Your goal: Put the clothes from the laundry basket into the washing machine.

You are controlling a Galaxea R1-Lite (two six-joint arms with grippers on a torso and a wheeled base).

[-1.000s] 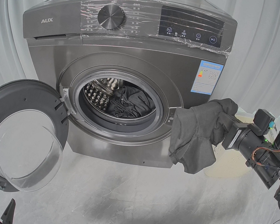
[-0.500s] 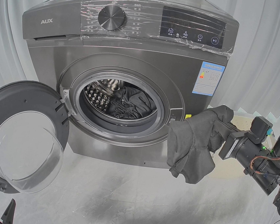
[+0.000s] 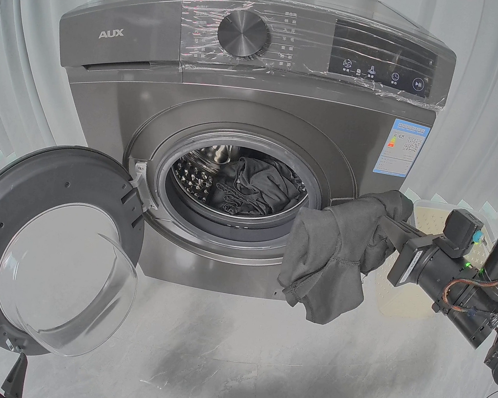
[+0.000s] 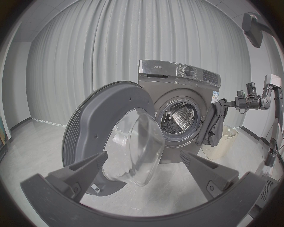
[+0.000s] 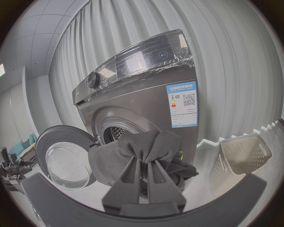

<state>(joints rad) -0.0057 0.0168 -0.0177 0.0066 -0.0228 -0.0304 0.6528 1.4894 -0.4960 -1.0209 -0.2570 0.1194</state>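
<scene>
The right hand [image 3: 390, 226] is being clamped on a grey garment [image 3: 328, 258], which is being dangled at 4 o'clock of the washing machine [image 3: 253, 103] opening, before the laundry basket [image 3: 430, 213]. Dark clothes [image 3: 256, 188] are being contained in the drum [image 3: 199, 171]. At 7 o'clock, the left hand [image 3: 0, 344] is being held with fingers apart.

Head camera looks down on the washing machine [image 3: 252, 109]; both wrist cameras face it, lower.

Dark garment [image 3: 335, 250] nearer the drum mouth [image 3: 238, 187]
</scene>
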